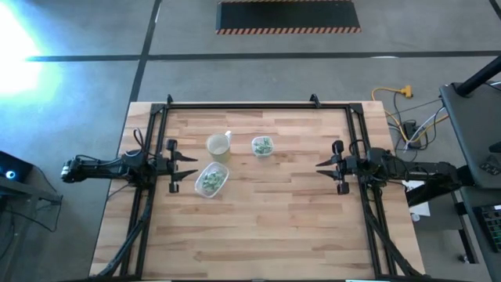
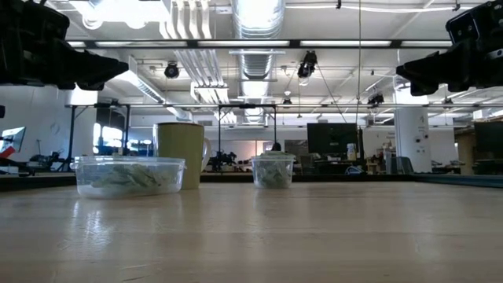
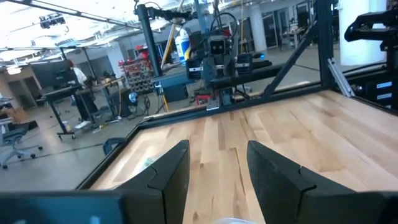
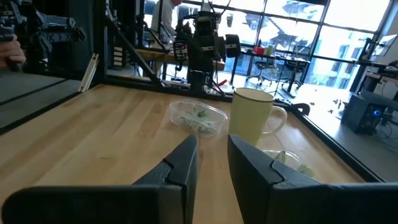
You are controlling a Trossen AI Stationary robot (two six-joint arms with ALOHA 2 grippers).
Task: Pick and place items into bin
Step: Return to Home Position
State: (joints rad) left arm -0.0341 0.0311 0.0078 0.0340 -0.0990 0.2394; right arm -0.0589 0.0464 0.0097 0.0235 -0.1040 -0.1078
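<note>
Small pale-green and white crinkled packets lie inside two clear plastic containers: a wide shallow bin (the one nearer the left arm) and a smaller tub. A pale yellowish mug stands just beside the wide one. The left gripper hangs above the table near that bin, fingers well apart, empty. The right gripper, well apart from both containers, is narrowly parted and empty.

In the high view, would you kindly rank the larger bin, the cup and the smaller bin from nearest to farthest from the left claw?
From the left claw:
1. Larger bin, just ahead of it, lower in the picture.
2. Cup, a little farther, higher in the picture.
3. Smaller bin, clearly farthest, beyond the cup.
</note>
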